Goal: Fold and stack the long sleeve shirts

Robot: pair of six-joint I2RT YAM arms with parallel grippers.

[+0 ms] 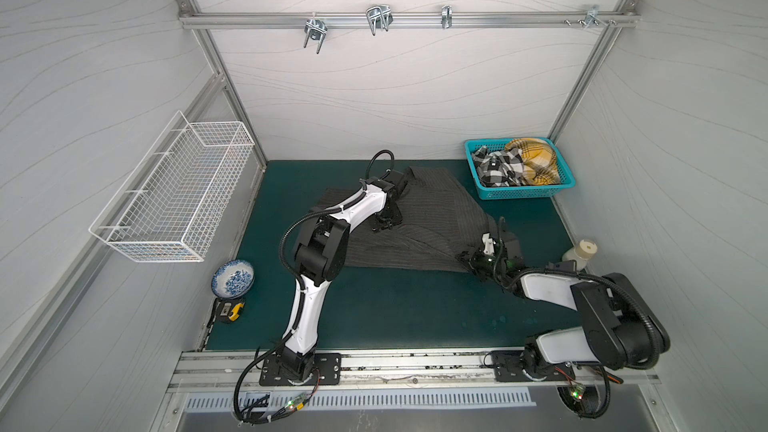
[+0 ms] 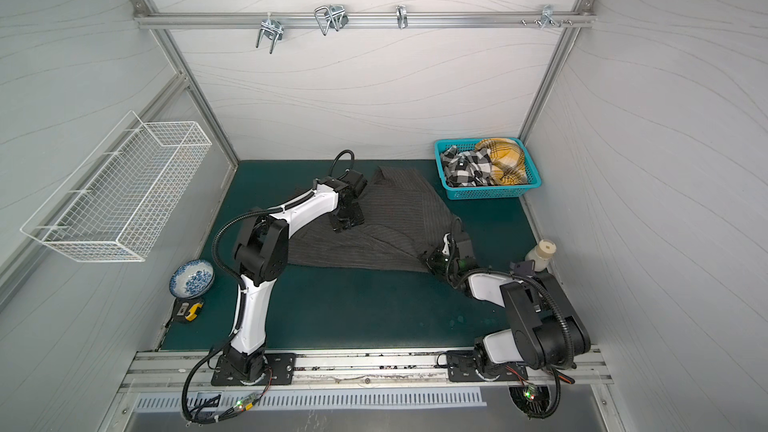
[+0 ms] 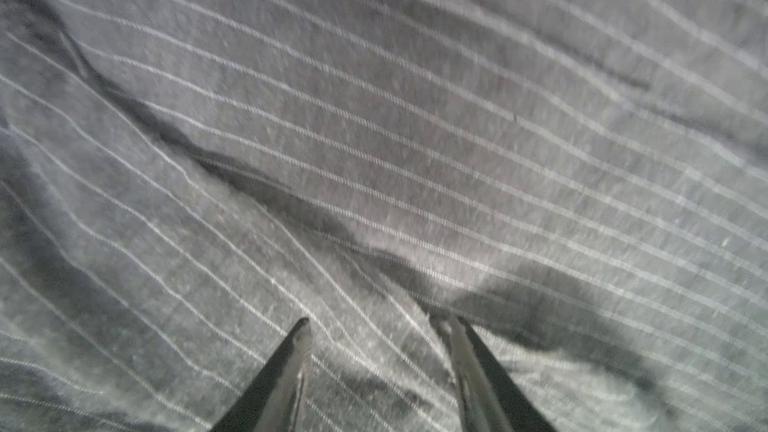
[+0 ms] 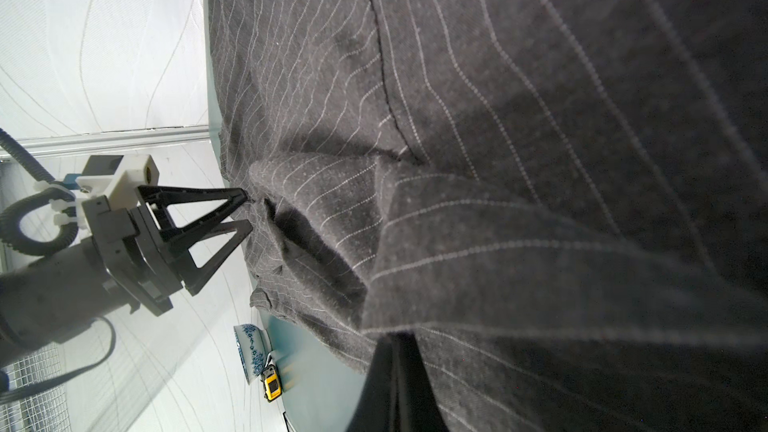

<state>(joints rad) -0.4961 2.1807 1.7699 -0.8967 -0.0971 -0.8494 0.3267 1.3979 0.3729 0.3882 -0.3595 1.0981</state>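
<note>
Centre frame: your left gripper [image 3: 376,322], jaws parted, touches the charcoal pinstriped shirt [image 1: 428,218]; your right gripper [image 4: 397,340], closed, pinches its lower-right edge.

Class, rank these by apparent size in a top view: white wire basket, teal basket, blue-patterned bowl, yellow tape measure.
Largest to smallest:
white wire basket, though it hangs nearer the camera
teal basket
blue-patterned bowl
yellow tape measure
</note>
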